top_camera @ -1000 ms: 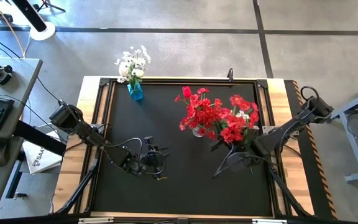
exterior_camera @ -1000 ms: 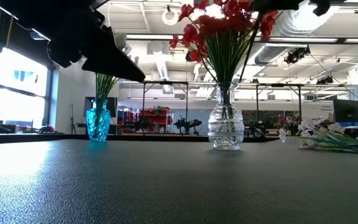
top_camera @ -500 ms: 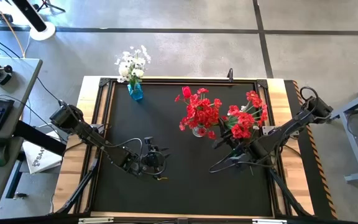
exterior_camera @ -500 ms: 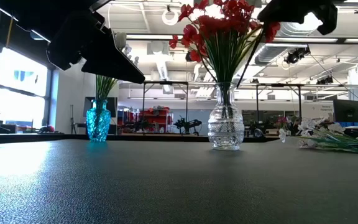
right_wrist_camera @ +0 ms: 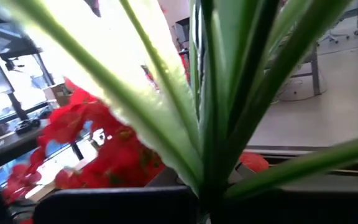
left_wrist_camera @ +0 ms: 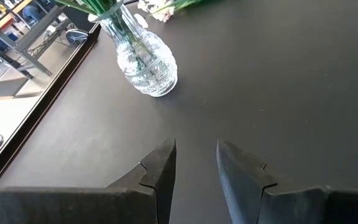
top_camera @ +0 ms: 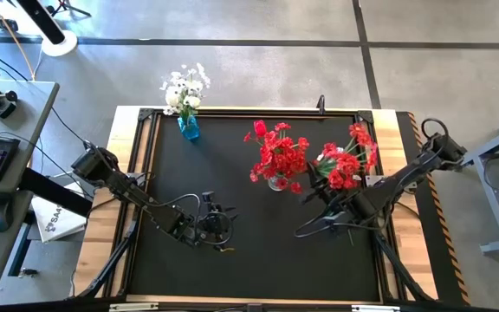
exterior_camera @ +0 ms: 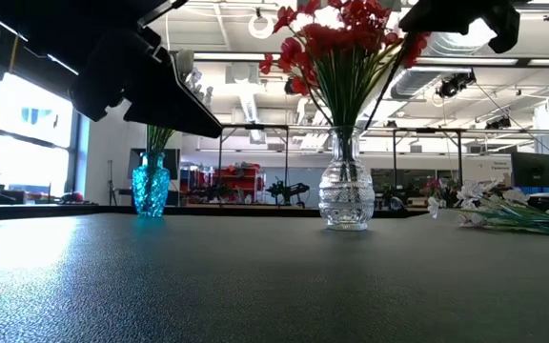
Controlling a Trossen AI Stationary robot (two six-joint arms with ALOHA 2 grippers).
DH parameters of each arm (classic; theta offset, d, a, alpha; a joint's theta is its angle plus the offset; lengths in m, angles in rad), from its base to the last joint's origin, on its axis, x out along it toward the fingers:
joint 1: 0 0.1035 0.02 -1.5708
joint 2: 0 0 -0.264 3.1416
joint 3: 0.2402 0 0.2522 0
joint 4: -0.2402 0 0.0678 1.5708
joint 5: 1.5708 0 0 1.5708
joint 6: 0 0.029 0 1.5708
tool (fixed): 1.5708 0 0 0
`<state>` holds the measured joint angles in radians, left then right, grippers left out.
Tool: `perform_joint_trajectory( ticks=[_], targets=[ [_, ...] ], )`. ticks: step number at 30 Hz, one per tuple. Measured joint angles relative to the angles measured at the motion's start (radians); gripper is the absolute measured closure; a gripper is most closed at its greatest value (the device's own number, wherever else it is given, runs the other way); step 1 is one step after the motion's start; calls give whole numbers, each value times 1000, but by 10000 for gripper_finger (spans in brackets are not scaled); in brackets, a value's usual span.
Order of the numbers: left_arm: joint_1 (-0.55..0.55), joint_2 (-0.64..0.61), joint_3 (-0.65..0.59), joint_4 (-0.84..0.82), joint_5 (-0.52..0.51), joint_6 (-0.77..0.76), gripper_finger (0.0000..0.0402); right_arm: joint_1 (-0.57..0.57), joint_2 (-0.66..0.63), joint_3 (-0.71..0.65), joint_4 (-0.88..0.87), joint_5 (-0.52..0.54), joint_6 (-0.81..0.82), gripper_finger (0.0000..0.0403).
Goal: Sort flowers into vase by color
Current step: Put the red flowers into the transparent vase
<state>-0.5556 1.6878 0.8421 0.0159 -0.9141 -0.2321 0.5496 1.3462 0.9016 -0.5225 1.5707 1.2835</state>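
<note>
While right gripper [top_camera: 332,198] clamps red flowers [top_camera: 346,165] aloft | left gripper [top_camera: 218,227] low, jaws slightly parted, empty

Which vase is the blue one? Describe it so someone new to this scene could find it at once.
Start from the black table and go to its far edge, near the left corner. There stands the small blue glass vase holding white flowers. The only other vase, the clear glass vase mid-table, holds red flowers.

2 dark jointed arms [top_camera: 137,195], black cables, matte black fingers [left_wrist_camera: 160,171].
</note>
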Motion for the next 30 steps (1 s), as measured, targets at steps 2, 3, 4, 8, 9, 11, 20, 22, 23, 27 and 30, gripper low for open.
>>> perform_joint_trajectory(
  ticks=[2, 3, 4, 8, 9, 11, 20, 22, 23, 27, 30],
  targets=[
    [0, 2, 0, 4, 0, 0, 295, -12, 0, 0, 0, 0, 2, 402],
    [0, 3, 0, 4, 0, 0, 295, -17, 0, 0, 0, 0, 9, 402],
    [0, 3, 0, 3, 0, 0, 295, -22, 0, 0, 1, 0, 21, 402],
    [0, 3, 0, 3, 7, -1, 295, -34, 0, 0, 2, 0, 47, 402],
    [0, 3, 0, 4, 8, 0, 295, -35, 0, 0, 1, 0, 58, 402],
    [0, 3, 0, 4, 8, 0, 295, -35, 0, 0, -4, 0, 75, 402],
    [0, 3, 0, 4, 8, 0, 295, -32, 0, 0, -5, 0, 79, 402],
    [0, 3, 0, 4, 8, 0, 295, -32, 0, 0, -5, -8, 77, 402],
    [0, 3, 0, 4, 8, -1, 295, -32, 0, 0, -4, -22, 68, 402],
    [0, 3, 0, 4, 8, 0, 295, -41, 0, 0, -1, -120, 31, 402],
    [1, 3, 0, 4, 8, 0, 295, -57, 0, 0, 33, -188, -42, 402]
  ],
)
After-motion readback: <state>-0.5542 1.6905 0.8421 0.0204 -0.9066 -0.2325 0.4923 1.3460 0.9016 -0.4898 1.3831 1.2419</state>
